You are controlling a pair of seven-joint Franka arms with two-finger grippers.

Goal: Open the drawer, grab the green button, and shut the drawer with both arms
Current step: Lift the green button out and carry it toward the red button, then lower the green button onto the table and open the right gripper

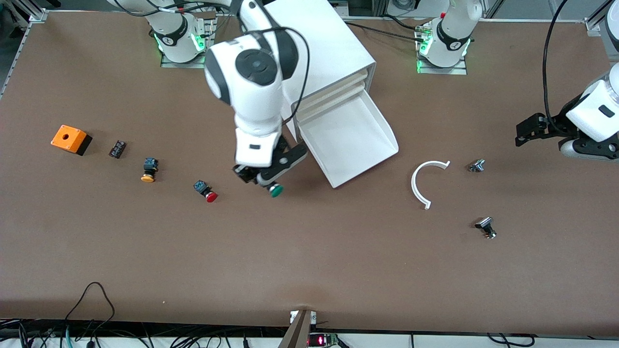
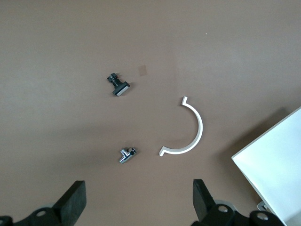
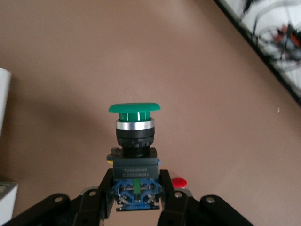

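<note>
The lowest white tray drawer (image 1: pixel 350 140) of the white box cabinet (image 1: pixel 324 53) stood pulled out. The right claw (image 1: pixel 263 181) hung over bare brown counter (image 1: pixel 309 261) just beside the drawer's corner, clamped on the blue-and-black body of the green-capped push button (image 1: pixel 276 191). The left claw (image 1: pixel 532 129), fingers apart, waited over the counter's left-arm end. Counted on the counter: two other buttons, red-capped (image 1: pixel 208 192) and orange-capped (image 1: pixel 149 170); one white curved strip (image 1: pixel 420 181); one orange box (image 1: pixel 70 139).

Brown matte table (image 1: pixel 309 270) fills the view, evenly lit from above, soft shadows. Aluminium frame rail (image 1: pixel 14 53) along one edge. Black cables (image 1: pixel 92 309) trail over the edge nearest the front camera.
</note>
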